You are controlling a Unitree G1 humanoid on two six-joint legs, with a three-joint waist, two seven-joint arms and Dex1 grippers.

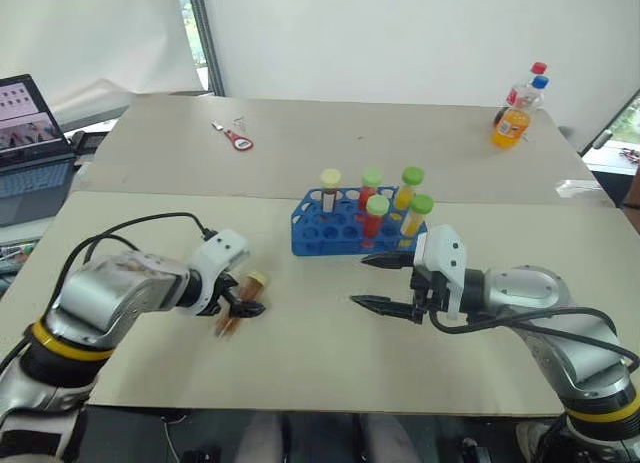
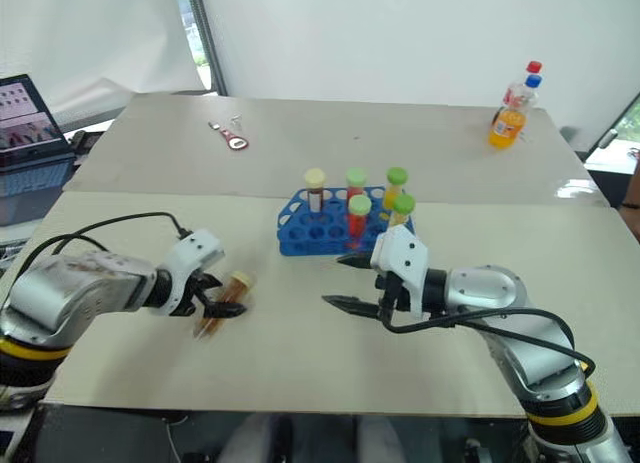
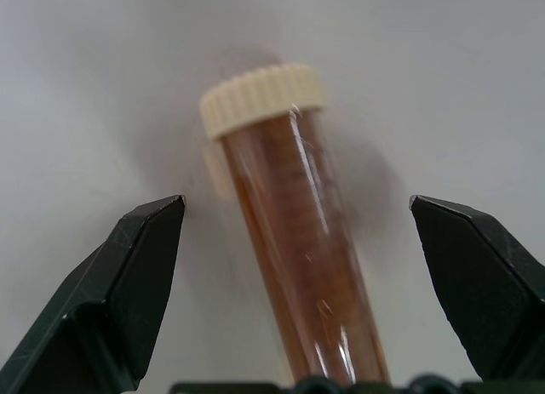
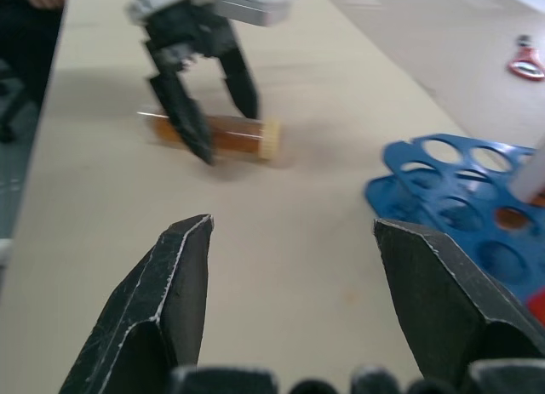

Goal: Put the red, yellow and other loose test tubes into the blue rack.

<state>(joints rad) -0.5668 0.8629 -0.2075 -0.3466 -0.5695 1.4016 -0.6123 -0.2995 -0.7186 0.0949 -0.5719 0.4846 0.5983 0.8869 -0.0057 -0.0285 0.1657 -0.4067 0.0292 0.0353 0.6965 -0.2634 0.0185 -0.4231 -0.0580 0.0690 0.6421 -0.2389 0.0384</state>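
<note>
Blue rack (image 1: 345, 223): stands on the pale table (image 1: 330, 353), near its middle, holding five capped tubes upright, one cream-capped (image 1: 330, 186) and four green-capped (image 1: 411, 183), with red or yellow contents.

Amber tube, cream cap (image 1: 245, 295): loose, lying on its side on the table, well to the left of the rack. Cap end points toward the rack.

Left gripper (image 1: 240, 303): angled down over the lying tube, fingers (image 3: 128, 283) spread wide on either side of it, not closed on it. They do not touch the tube.

Right gripper (image 1: 385, 283): just in front of the rack, pointing left across the table, fingers (image 4: 162, 309) parted and holding nothing.

Far table: orange drink bottle (image 1: 512, 121) with a clear bottle behind it at the right; small red-handled tool (image 1: 236, 137) at the left.

Laptop (image 1: 30, 148): open, at the left edge.
</note>
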